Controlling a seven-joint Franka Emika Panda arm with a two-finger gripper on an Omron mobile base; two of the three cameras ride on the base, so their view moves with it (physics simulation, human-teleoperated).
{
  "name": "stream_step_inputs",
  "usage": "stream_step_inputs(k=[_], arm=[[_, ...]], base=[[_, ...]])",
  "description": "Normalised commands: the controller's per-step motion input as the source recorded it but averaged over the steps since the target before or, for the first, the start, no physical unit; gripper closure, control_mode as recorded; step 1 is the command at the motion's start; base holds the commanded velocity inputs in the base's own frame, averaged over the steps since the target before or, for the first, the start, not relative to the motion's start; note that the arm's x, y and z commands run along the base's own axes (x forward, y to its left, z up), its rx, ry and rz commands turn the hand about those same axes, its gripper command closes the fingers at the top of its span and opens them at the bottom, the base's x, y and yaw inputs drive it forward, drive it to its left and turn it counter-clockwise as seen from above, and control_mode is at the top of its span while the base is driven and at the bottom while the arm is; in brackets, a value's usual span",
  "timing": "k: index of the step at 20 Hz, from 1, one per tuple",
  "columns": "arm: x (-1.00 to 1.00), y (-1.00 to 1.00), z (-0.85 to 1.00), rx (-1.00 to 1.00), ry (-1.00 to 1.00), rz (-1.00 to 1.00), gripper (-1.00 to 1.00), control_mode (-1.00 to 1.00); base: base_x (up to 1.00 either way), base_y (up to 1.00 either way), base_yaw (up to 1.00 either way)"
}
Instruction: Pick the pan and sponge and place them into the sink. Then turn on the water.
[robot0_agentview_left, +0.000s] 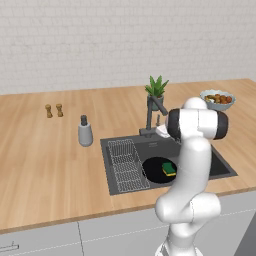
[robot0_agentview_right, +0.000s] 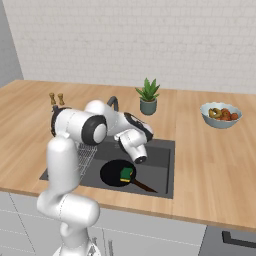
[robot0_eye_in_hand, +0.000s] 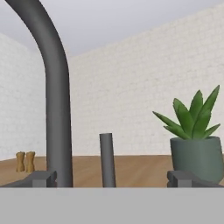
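Observation:
The black pan (robot0_agentview_left: 154, 169) (robot0_agentview_right: 112, 172) lies in the dark grey sink (robot0_agentview_left: 220, 167) (robot0_agentview_right: 160, 160), beside the wire rack (robot0_agentview_left: 125, 165). On the pan rests the green and yellow sponge (robot0_agentview_left: 169, 168) (robot0_agentview_right: 126, 173). My gripper (robot0_eye_in_hand: 111, 179) is open wide at the back of the sink, level with the faucet's base. In the hand view its fingertips (robot0_eye_in_hand: 41, 178) flank the short upright faucet lever (robot0_eye_in_hand: 107, 159), with nothing held. The tall dark faucet spout (robot0_eye_in_hand: 54, 87) (robot0_agentview_left: 151, 112) (robot0_agentview_right: 114, 101) arches up just left of the lever. My own arm hides the fingers in both base views.
A potted plant (robot0_agentview_left: 156, 92) (robot0_agentview_right: 148, 96) (robot0_eye_in_hand: 197, 148) stands just behind the sink. A pale bowl of orange food (robot0_agentview_left: 218, 99) (robot0_agentview_right: 221, 114) sits to the right. A grey dispenser (robot0_agentview_left: 85, 131) and two small brown shakers (robot0_agentview_left: 54, 110) (robot0_agentview_right: 56, 98) stand to the left.

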Motion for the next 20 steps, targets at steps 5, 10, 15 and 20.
stream_step_inputs(k=[5, 10, 15, 20], arm=[[0.18, 0.08, -0.04, 0.0, 0.0, 0.0, -1.0, -1.0], [0.17, 0.1, 0.0, 0.0, 0.0, 0.0, -1.0, -1.0], [0.18, 0.0, 0.0, 0.0, 0.0, 0.0, -1.0, -1.0], [0.19, 0.0, 0.0, 0.0, 0.0, -0.02, -1.0, -1.0]], base=[[0.0, 0.0, 0.0], [0.0, 0.0, 0.0], [0.0, 0.0, 0.0], [0.0, 0.0, 0.0]])
